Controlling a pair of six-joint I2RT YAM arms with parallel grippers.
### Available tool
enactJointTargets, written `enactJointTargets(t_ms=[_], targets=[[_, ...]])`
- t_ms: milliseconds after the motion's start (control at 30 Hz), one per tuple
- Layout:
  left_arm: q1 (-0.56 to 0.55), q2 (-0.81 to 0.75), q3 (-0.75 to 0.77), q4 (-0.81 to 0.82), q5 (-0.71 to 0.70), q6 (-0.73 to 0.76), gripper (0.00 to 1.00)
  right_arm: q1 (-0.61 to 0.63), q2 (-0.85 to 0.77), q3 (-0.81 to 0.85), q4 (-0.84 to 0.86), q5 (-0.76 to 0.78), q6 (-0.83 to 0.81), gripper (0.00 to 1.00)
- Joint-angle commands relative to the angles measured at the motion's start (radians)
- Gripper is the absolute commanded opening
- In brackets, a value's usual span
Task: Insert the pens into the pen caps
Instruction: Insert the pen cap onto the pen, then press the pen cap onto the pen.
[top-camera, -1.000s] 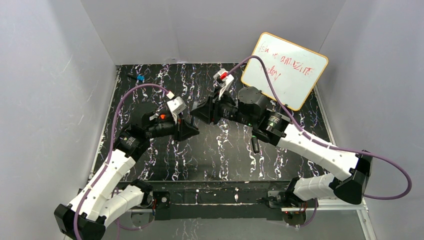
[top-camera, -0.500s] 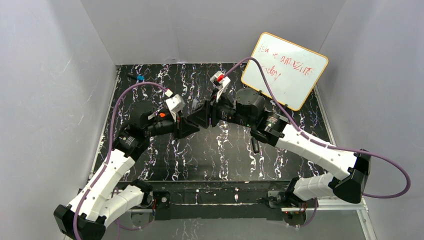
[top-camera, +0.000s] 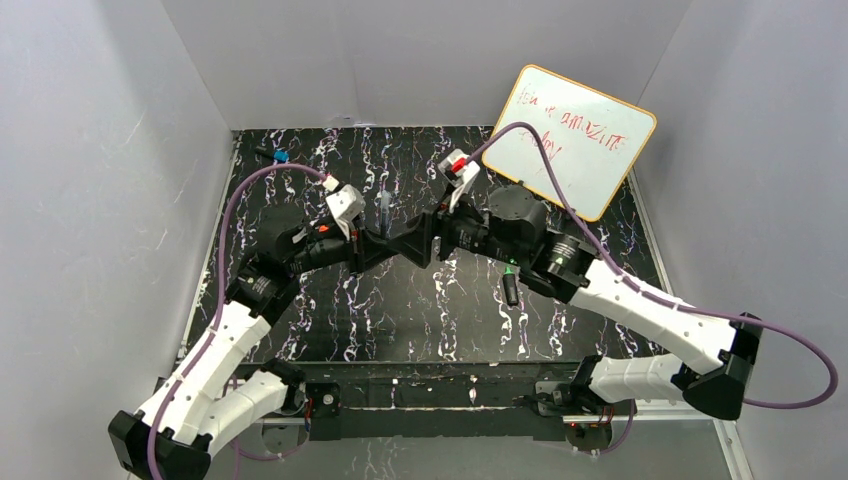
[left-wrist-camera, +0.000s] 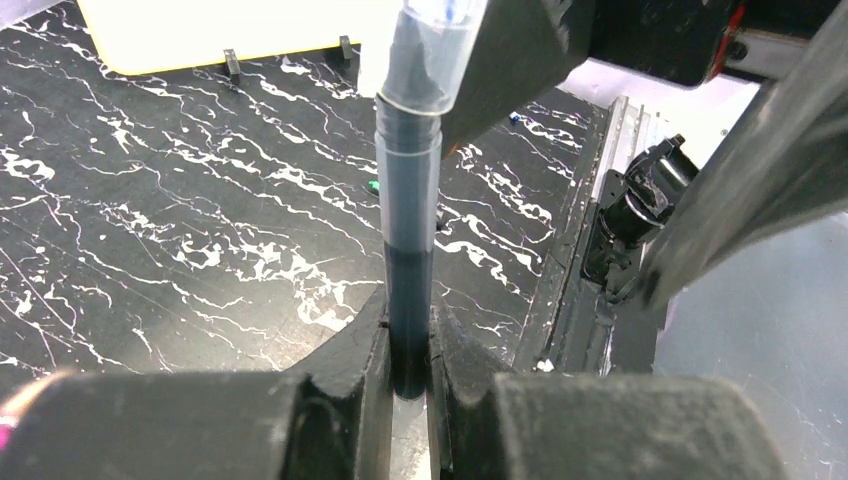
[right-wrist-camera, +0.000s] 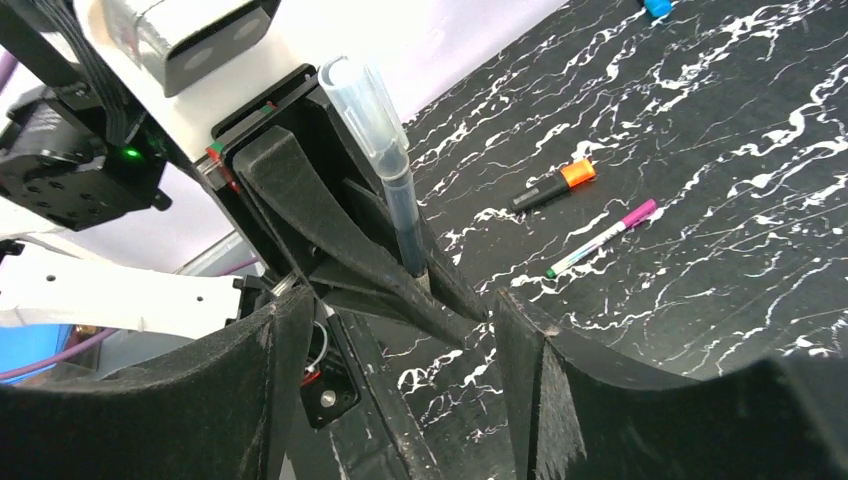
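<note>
Far left, a black marker with a blue cap (top-camera: 281, 157) is seen lying near the back edge of the surface (top-camera: 400, 320), untouched. The left claw (left-wrist-camera: 408, 372) is clamped on the lower end of a slim dark pen (left-wrist-camera: 408, 260), which is held upright in the air over the middle of the surface. A clear cap (left-wrist-camera: 425, 60) is seen over the pen's upper end, its rim overlapping the barrel; whether it is pushed fully home cannot be told.

Change noted: the right claw (right-wrist-camera: 400, 325), narrower a second ago, has been opened. Its fingers now stand wide apart either side of the pen, touching neither pen nor cap. Judged: the cap has been let go, so this pen is capped or nearly so. The right arm can likely be backed off and the pen set down.

Further right, a black marker (top-camera: 510, 291) lies on the surface beside the right arm. In the right wrist view, an orange-ended marker (right-wrist-camera: 550, 187) and a slim white pen (right-wrist-camera: 600, 238) lie near each other, well apart from both claws; more work is judged to remain. A whiteboard (top-camera: 570, 140) is propped at back right.
</note>
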Motion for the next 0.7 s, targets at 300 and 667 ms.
enactJointTargets(t_ms=[300,667], targets=[[0.004,-0.019,-0.093,0.27,0.055,-0.155,0.0,0.002,-0.025,0.022,0.141,0.061,-0.08,0.7],[0.004,-0.006,-0.1,0.275,0.075,-0.157,0.0,0.002,0.03,0.081,0.201,0.015,-0.112,0.67]])
